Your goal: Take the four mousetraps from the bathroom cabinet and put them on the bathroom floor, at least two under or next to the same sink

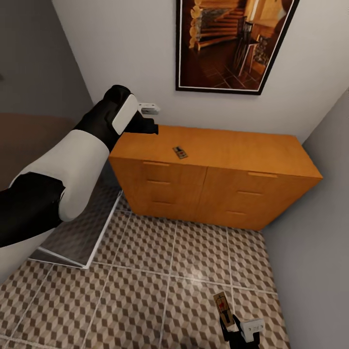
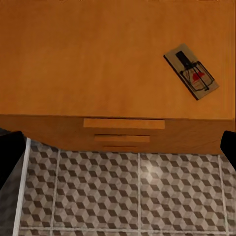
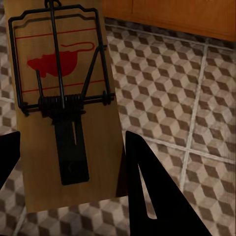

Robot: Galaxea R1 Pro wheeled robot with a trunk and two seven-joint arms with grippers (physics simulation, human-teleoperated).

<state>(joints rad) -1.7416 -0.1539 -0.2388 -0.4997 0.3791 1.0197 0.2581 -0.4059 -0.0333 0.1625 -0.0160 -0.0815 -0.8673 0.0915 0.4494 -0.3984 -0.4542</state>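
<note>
Nearest the robot, the right gripper (image 1: 231,324) is gripping one mousetrap (image 3: 61,105) between its fingers, holding it over the bathroom floor (image 1: 160,271) (not yet set down). Farther off, the left gripper (image 1: 148,123) is hovering above the cabinet (image 1: 242,155) near its left end, fingers spread and empty, while a second mousetrap (image 2: 191,72) is lying near the top's front edge, apparently awaiting collection.
</note>
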